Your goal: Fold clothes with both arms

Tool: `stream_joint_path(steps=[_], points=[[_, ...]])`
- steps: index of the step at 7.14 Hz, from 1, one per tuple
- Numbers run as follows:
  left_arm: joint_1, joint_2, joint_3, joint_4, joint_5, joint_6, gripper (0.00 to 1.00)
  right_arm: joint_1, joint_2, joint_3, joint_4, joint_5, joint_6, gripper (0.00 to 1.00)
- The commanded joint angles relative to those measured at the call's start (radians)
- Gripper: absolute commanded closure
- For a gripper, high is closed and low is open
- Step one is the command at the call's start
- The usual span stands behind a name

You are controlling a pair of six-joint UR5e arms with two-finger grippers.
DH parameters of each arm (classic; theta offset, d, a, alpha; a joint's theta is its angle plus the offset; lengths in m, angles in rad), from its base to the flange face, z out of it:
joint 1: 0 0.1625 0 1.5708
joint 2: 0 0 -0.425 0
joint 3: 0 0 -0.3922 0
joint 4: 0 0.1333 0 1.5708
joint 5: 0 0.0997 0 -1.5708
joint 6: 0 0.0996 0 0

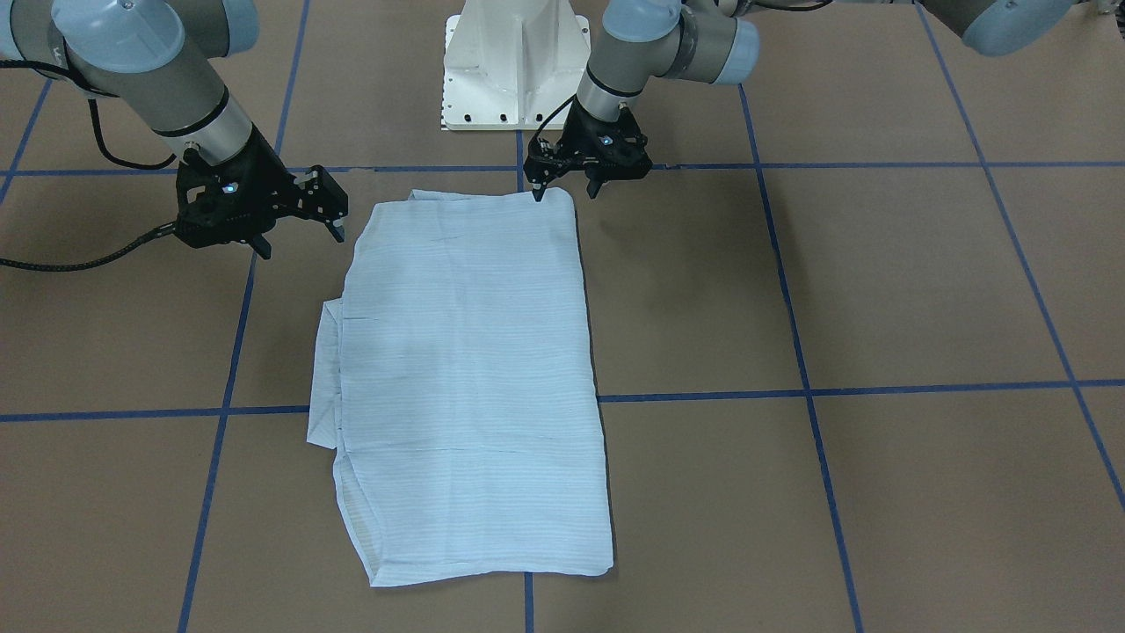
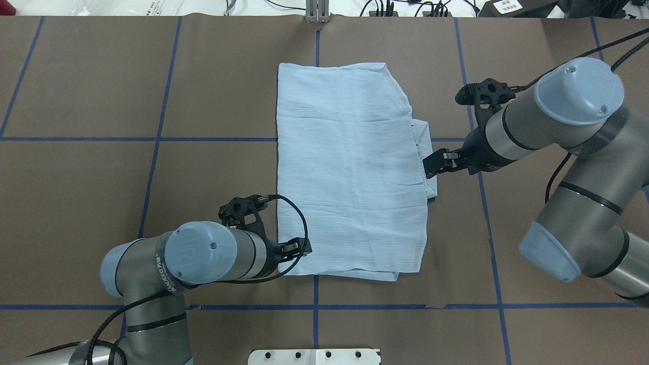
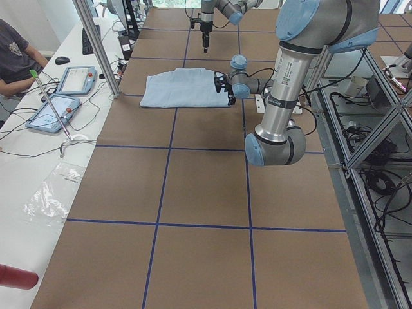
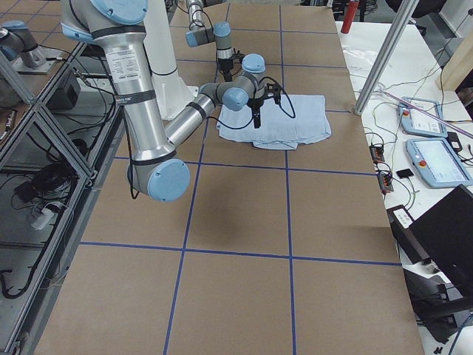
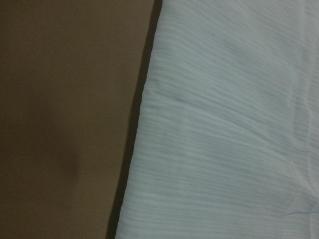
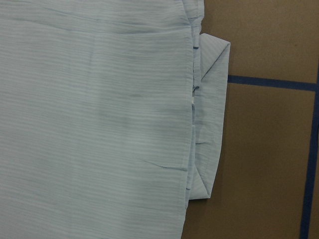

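The pale-blue striped shirt lies flat on the brown table, folded into a long rectangle, and shows in the overhead view too. A folded sleeve edge sticks out along its side toward my right arm. My left gripper is open and low over the shirt's near corner by the base, one fingertip at the corner. The left wrist view shows only the shirt's edge and the table. My right gripper is open and empty, hovering just off the side with the sleeve edge.
The white pedestal base stands just behind the shirt's near end. Blue tape lines cross the brown table. A side bench with tablets and a seated person lies beyond the table's far edge.
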Motion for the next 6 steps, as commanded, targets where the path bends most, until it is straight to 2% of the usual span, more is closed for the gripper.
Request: stream_joint_path(steps=[1,6], points=[[0.018,-0.006,0.028,0.005,0.001,0.0,0.11,-0.006,0.0,0.001,0.0,-0.003,0.006,0.0],[0.021,-0.018,0.051,0.005,0.005,0.01,0.21,-0.006,0.002,0.0,0.0,-0.003,0.006,0.0]])
